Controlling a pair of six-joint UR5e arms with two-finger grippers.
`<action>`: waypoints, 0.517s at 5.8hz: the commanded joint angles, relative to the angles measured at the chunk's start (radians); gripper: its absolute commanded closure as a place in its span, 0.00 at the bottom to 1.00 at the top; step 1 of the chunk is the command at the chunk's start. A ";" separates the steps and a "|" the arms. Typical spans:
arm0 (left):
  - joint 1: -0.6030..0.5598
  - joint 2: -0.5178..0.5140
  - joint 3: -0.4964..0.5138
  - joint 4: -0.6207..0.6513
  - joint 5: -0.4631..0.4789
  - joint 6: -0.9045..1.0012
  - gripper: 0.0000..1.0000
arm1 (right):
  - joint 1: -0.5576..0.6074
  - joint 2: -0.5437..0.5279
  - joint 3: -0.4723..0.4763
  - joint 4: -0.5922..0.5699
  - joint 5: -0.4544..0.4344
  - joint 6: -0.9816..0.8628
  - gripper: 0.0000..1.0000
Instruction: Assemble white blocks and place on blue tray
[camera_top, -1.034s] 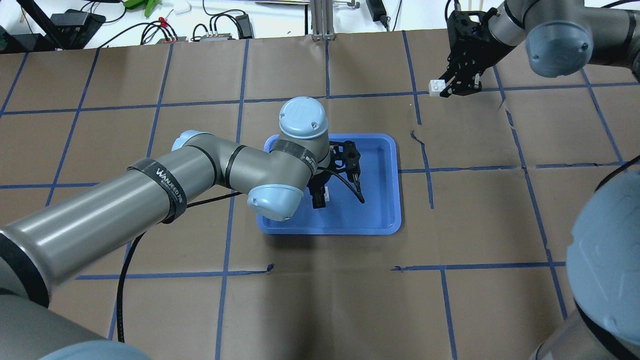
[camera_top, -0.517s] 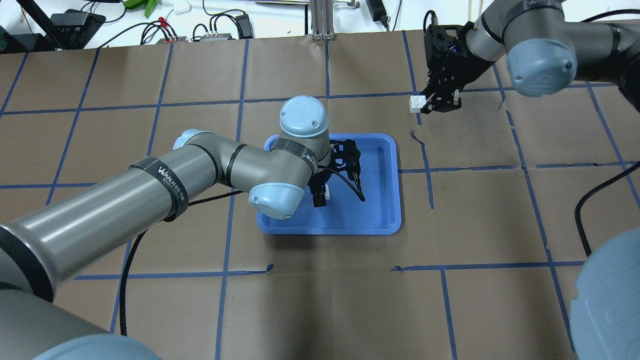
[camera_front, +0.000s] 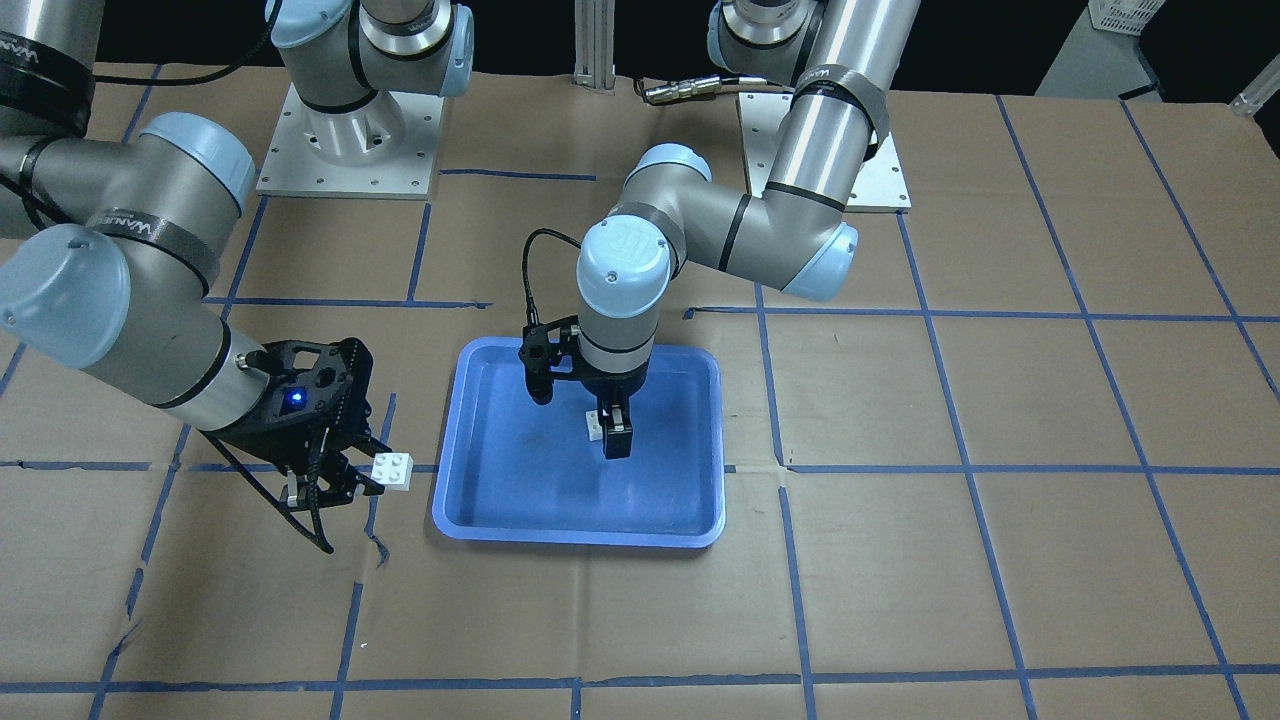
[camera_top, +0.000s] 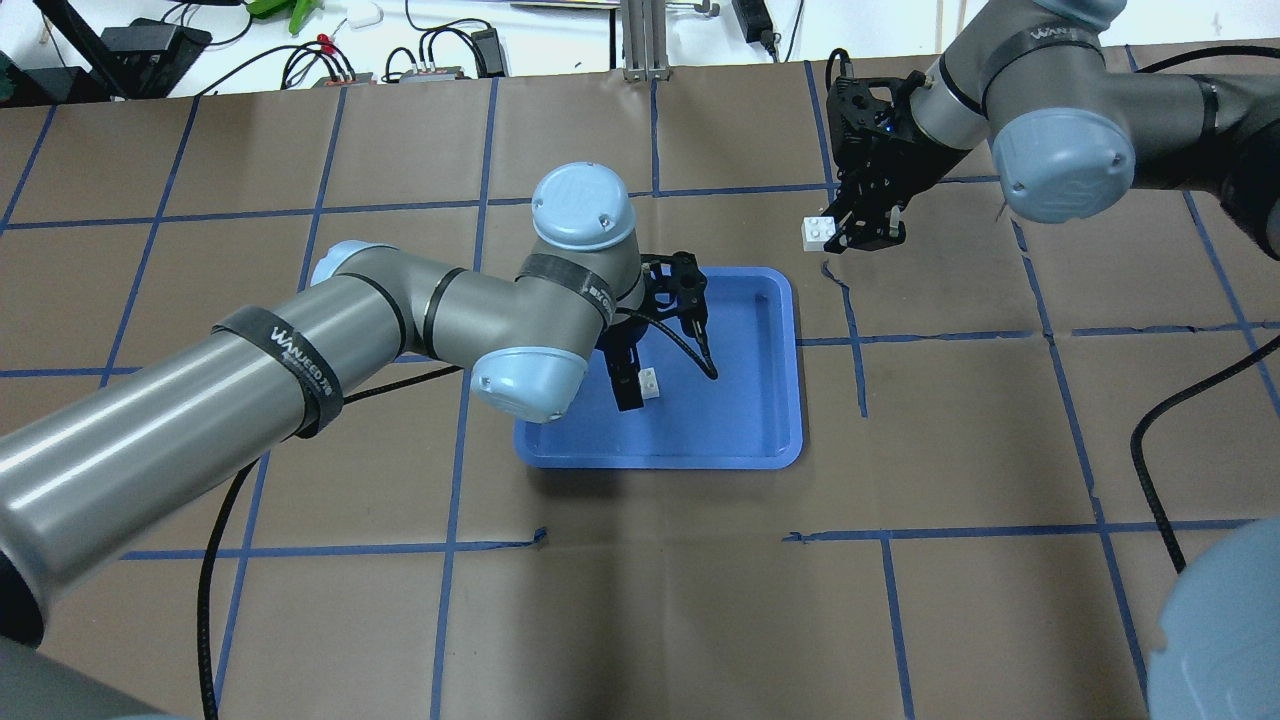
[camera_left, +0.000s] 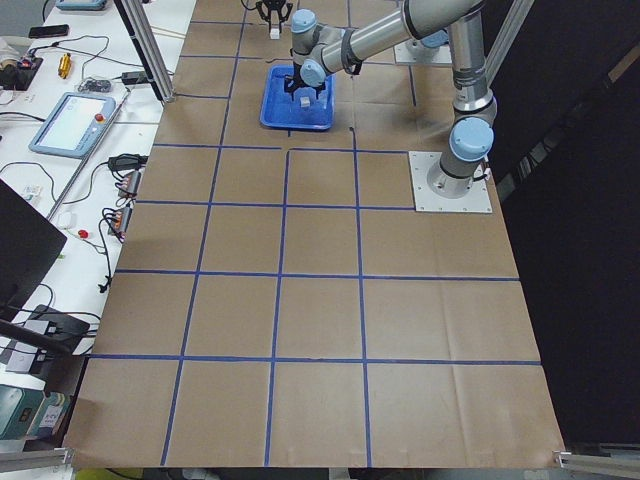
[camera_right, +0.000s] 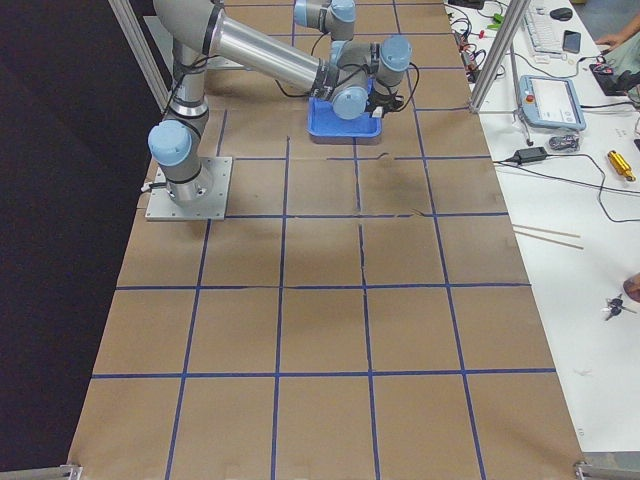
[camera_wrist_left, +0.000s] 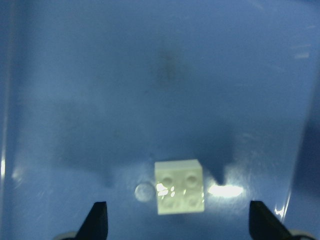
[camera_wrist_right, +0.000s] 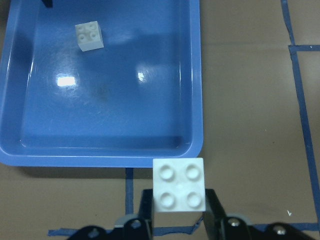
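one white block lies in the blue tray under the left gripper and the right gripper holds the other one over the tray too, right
Wrong spot: the right gripper holds the second white block outside the blue tray, over brown paper beside its rim, as the right wrist view shows. The rest is right.

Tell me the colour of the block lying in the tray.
White. The block in the blue tray shows it best in the right wrist-mounted view.
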 joint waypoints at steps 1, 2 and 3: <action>0.053 0.151 0.040 -0.200 0.001 -0.009 0.02 | 0.030 -0.041 0.072 -0.029 -0.001 0.000 0.76; 0.091 0.205 0.045 -0.236 0.001 -0.024 0.02 | 0.076 -0.044 0.133 -0.161 -0.001 0.056 0.76; 0.127 0.280 0.046 -0.290 0.001 -0.088 0.02 | 0.117 -0.044 0.195 -0.284 -0.003 0.149 0.76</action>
